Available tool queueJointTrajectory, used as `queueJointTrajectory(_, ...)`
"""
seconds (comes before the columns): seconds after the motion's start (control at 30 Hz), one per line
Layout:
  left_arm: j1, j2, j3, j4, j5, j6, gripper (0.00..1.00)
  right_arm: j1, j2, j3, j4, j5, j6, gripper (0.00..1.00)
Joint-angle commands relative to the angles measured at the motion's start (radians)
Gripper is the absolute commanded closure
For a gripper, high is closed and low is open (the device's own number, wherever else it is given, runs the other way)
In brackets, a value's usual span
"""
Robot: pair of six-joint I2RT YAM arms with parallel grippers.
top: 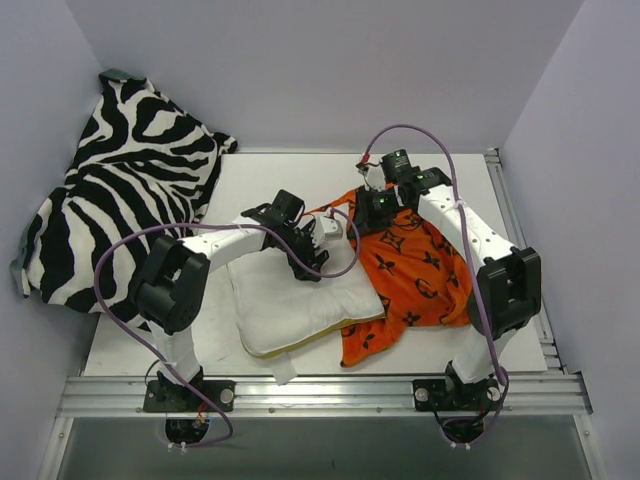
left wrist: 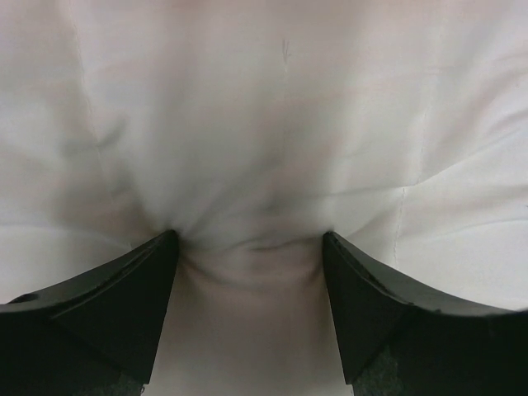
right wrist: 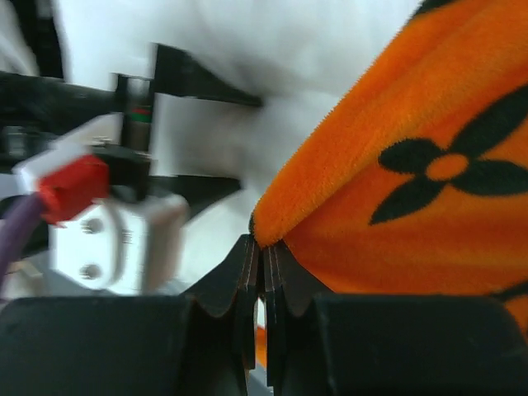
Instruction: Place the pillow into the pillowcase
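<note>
Two grippers over a table: left gripper (left wrist: 247, 241), jaws spread, presses into the white pillow (left wrist: 272, 115); right gripper (right wrist: 262, 246) pinches the orange pillowcase (right wrist: 388, 223) edge.

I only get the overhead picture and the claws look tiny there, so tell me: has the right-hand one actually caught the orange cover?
Observer: Yes. Its own wrist camera shows the right gripper shut on a folded edge of the pillowcase.
Operator: And the left one, over the white cushion?
Observer: The left gripper is open. Its fingers press into the pillow, and the fabric puckers between them.
</note>
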Motion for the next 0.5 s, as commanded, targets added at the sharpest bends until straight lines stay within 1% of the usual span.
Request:
queueJointTrajectory(0.0, 0.008, -0.044, -0.054, 0.11, 0.095, 0.046, 0.21, 0.033, -0.028, -0.086, 0.123, -0.32, 0.273, 1.0)
queueJointTrajectory(0.07, 0.022, -0.099, -0.095, 0.12, 0.133, 0.047, 0.21, 0.002, 0.01, -0.168, 0.122, -0.289, 0.219, 1.0)
queueJointTrajectory(0.1, 0.028, -0.125, -0.109, 0.121, 0.146, 0.041, 0.2, -0.005, 0.026, -0.191, 0.117, -0.236, 0.122, 1.0)
queueJointTrajectory(0.13, 0.035, -0.182, -0.116, 0.118, 0.155, 0.009, 0.19, -0.025, 0.068, -0.215, 0.087, -0.193, 0.072, 1.0)
queueJointTrajectory(0.2, 0.072, -0.225, -0.083, 0.106, 0.155, -0.051, 0.13, -0.05, 0.113, -0.231, 0.022, -0.145, -0.032, 1.0)
queueJointTrajectory(0.23, 0.087, -0.233, -0.051, 0.041, 0.161, -0.065, 0.12, -0.057, 0.147, -0.239, 0.007, -0.122, -0.049, 1.0)
queueJointTrajectory(0.27, 0.098, -0.224, -0.002, 0.005, 0.123, -0.079, 0.11, -0.077, 0.159, -0.254, -0.016, -0.116, -0.065, 1.0)
queueJointTrajectory(0.3, 0.117, -0.21, 0.079, -0.018, 0.088, -0.091, 0.09, -0.084, 0.172, -0.254, -0.036, -0.125, -0.081, 1.0)
queueJointTrajectory(0.37, 0.147, -0.125, 0.174, -0.098, 0.063, -0.092, 0.08, -0.082, 0.189, -0.256, -0.068, -0.122, -0.131, 1.0)
queueJointTrajectory(0.4, 0.169, -0.053, 0.258, -0.115, 0.051, -0.106, 0.08, -0.079, 0.187, -0.256, -0.079, -0.124, -0.149, 1.0)
queueJointTrajectory(0.47, 0.19, 0.03, 0.342, -0.181, 0.067, -0.128, 0.06, -0.073, 0.179, -0.263, -0.099, -0.121, -0.177, 1.0)
